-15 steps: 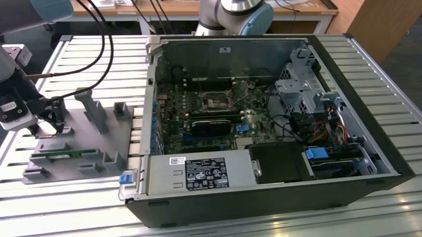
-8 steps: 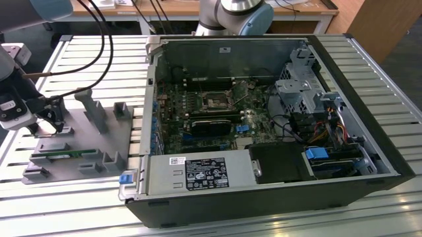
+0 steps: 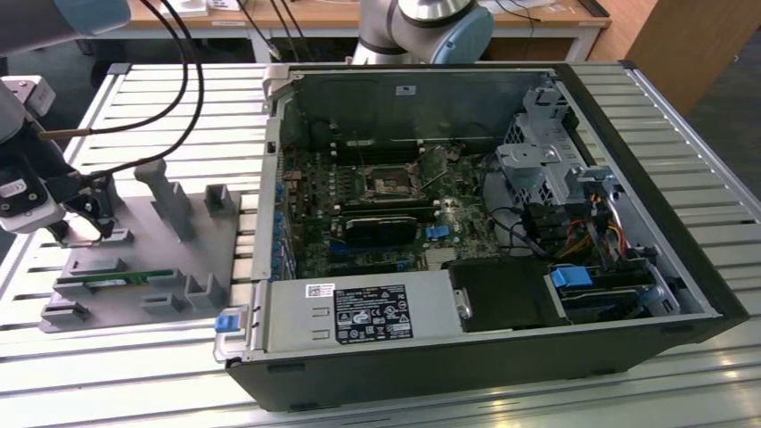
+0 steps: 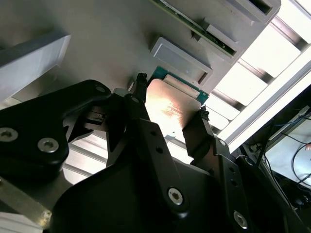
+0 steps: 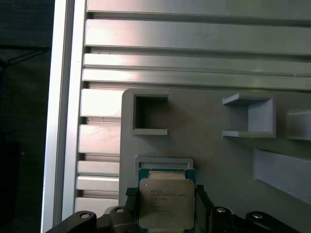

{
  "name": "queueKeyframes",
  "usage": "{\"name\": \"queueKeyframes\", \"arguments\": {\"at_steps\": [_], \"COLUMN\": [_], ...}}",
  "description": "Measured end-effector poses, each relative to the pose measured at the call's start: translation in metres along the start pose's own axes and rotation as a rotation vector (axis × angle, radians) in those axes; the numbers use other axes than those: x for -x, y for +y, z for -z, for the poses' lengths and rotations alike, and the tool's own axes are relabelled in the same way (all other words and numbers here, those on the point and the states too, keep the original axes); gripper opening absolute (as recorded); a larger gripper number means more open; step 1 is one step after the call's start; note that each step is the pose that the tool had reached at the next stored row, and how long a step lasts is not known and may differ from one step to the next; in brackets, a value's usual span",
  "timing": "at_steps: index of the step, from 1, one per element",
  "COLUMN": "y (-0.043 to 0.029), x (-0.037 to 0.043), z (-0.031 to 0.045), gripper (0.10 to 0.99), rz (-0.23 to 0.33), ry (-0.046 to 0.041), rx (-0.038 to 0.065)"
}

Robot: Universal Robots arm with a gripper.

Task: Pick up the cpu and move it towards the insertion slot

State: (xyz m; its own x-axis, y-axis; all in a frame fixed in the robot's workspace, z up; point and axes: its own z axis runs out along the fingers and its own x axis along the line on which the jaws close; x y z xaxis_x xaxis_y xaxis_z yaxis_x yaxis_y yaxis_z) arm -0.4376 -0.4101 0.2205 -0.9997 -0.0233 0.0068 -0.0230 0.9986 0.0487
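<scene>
In both wrist views the cpu (image 5: 166,201) (image 4: 170,104), a flat square chip with a silvery top and a green rim, lies between my two black fingers (image 5: 130,206). My gripper (image 5: 166,204) (image 4: 171,99) is shut on the cpu, one finger against each of two opposite edges. The chip is at its small walled seat on the grey fixture plate (image 5: 214,160). In the exterior view my gripper (image 3: 84,221) is at the far left, low over the grey fixture plate (image 3: 131,254). The insertion slot (image 3: 390,183), a square socket with a metal frame, sits on the motherboard inside the open computer case, well to the exterior view's right of my gripper.
The fixture plate carries upright grey posts (image 3: 167,196) and a green memory stick (image 3: 107,278) near its front. The open computer case (image 3: 476,223) has high walls, a drive cage (image 3: 541,152) and loose cables. Black cables (image 3: 178,80) hang above the slatted metal table (image 3: 167,116).
</scene>
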Motion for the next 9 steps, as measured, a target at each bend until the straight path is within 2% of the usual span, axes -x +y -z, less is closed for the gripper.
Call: {"name": "queueKeyframes", "arguments": {"at_steps": [9], "y": [0.0007], "x": [0.0000], "z": [0.0026], "gripper": [0.545], "rz": [0.000], "ry": [0.0000], "rx": [0.000]}}
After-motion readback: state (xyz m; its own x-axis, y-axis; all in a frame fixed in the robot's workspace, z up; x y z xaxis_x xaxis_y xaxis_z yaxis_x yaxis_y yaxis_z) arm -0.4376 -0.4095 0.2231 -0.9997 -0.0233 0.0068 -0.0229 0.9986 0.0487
